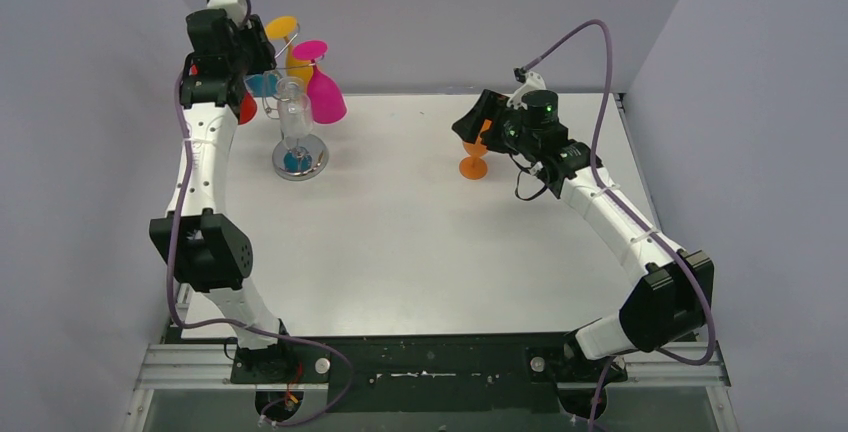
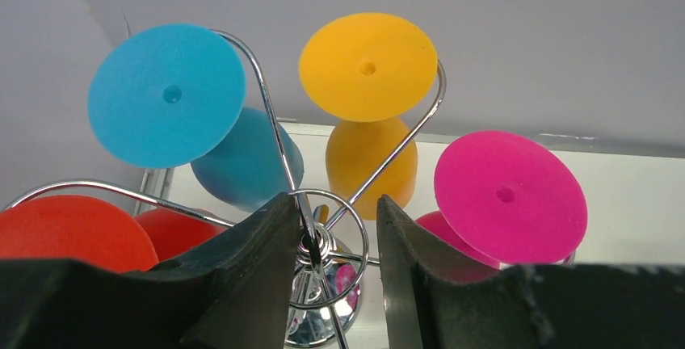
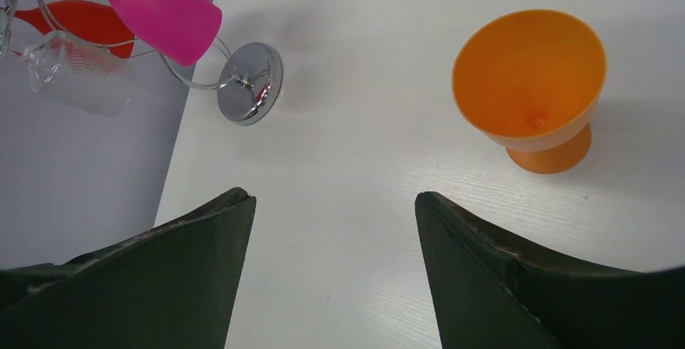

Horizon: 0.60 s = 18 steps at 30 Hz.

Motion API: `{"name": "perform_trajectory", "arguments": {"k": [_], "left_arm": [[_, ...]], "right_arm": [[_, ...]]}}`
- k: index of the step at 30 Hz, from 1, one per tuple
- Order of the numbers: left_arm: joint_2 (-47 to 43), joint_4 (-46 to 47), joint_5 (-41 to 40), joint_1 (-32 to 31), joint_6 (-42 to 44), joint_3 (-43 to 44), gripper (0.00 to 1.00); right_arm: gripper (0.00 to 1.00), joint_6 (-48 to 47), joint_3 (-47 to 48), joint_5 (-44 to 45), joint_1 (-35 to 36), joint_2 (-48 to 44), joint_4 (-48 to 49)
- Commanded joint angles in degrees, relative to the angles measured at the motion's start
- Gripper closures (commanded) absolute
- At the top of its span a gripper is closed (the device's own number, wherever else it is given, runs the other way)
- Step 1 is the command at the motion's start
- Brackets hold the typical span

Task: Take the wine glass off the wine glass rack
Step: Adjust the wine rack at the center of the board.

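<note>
The right gripper (image 1: 478,130) hangs at 1 o'clock on the table, fingers spread and holding nothing. It is just over the orange glass (image 1: 474,160), which stands upright. A dip or sideways sweep from there could tip that glass over.

Farther off, at 11 o'clock, the left gripper (image 2: 334,228) has its jaws narrowed around the hub of the rack (image 1: 312,164). A gap shows on the right side, so I judge no firm pinch. The blue glass (image 2: 165,94), yellow glass (image 2: 367,66), pink glass (image 2: 509,195) and red glass (image 2: 73,228) hang upside down by their feet on the wire arms. A clear glass (image 1: 292,110) hangs at the front.

The main risk is that the jaws close on the hub and not on a glass. Any lift would then drag or topple the whole rack, and the glasses could slide off the open arms. The fingers are also crowded by neighbouring feet, which a twist could knock loose.

The table (image 1: 400,252) is white, matt and flat, with a metal rail (image 1: 450,367) at 6 o'clock. Plain grey walls (image 1: 450,12) close in the left, far and right sides.
</note>
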Motion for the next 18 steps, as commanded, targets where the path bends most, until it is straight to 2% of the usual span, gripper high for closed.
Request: {"name": "perform_trajectory", "arguments": {"k": [1,2,10,18], "left_arm": [[1.2,3.1,0.0,-0.4,2.6,0.4,0.64],[1.2,3.2,0.0,-0.4,2.7,0.2,0.66],[1.1,4.2,0.1,-0.5,4.3,-1.1,0.69],[-0.5,4.8,-0.1,-0.7,5.5,-4.7,0.9]], "right_arm": [[0.26,-0.1,2.8,-0.5,-0.7,0.1,2.3],[0.26,-0.1,2.9,-0.5,-0.7,0.1,2.3],[0.26,0.0,2.8,-0.8,-1.0,0.1,2.1],[0.26,0.3,2.9,-0.9,-1.1,0.1,2.1]]}}
